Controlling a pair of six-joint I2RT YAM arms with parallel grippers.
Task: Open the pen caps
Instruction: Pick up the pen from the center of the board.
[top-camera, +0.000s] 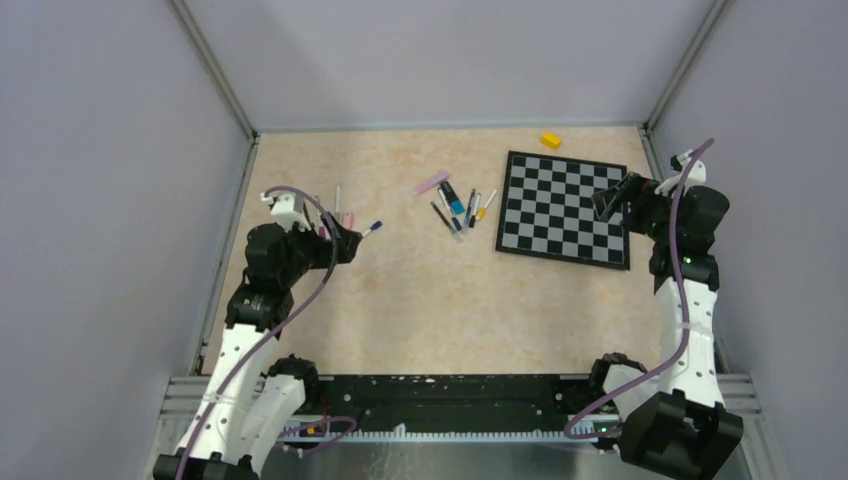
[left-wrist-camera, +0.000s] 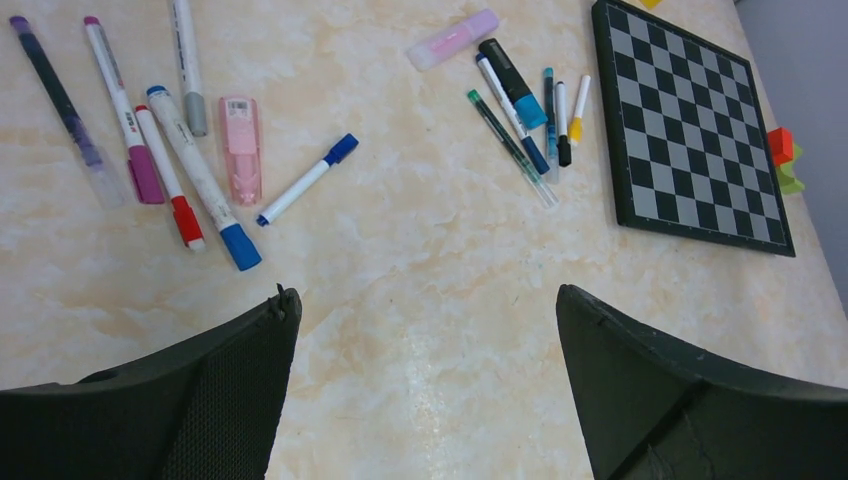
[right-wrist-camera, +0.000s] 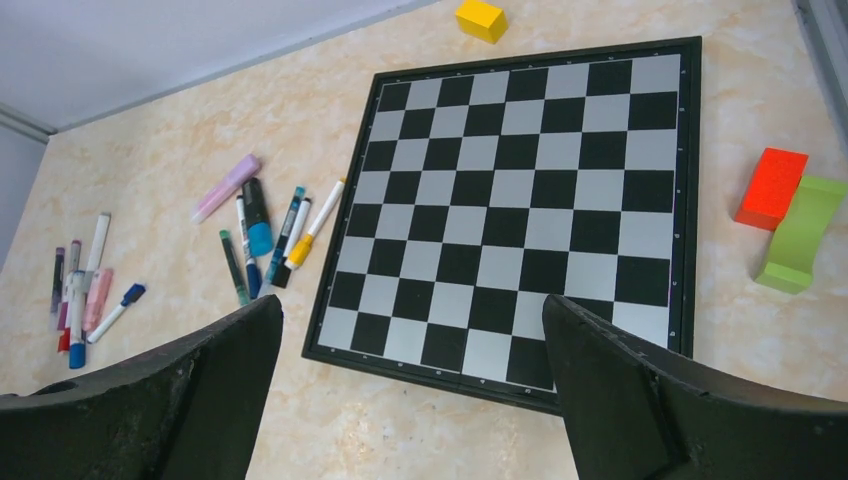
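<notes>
By our reading the task has not begun. Every one of the pen caps (left-wrist-camera: 146, 173) we can make out sits in place, and no loose cap lies on the table (left-wrist-camera: 420, 240), so all of them are left to pull. The left gripper (left-wrist-camera: 425, 305) hangs over bare table with its jaws wide apart and nothing between them. The right gripper (right-wrist-camera: 410, 305) is likewise spread and empty, over the right side of the chessboard (right-wrist-camera: 520, 200).

The pens (left-wrist-camera: 195, 170) lie flat in two groups. One sits toward the left edge of the table, near the left gripper. Several there lie roughly parallel, long axes running far to near, with the blue cap (left-wrist-camera: 241, 247) and the red cap (left-wrist-camera: 187, 222) at the ends closer to the near edge. A short pen (left-wrist-camera: 300, 185) beside them slants across, its navy cap (left-wrist-camera: 342, 148) pointing toward the chessboard.

The second group lies toward the middle of the far edge, just left of the chessboard, fanned far to near. There the yellow cap (left-wrist-camera: 577, 128) and the black cap (left-wrist-camera: 565, 152) also point at the near edge. A lilac highlighter (left-wrist-camera: 452, 38) lies crosswise at that group's far end.
</notes>
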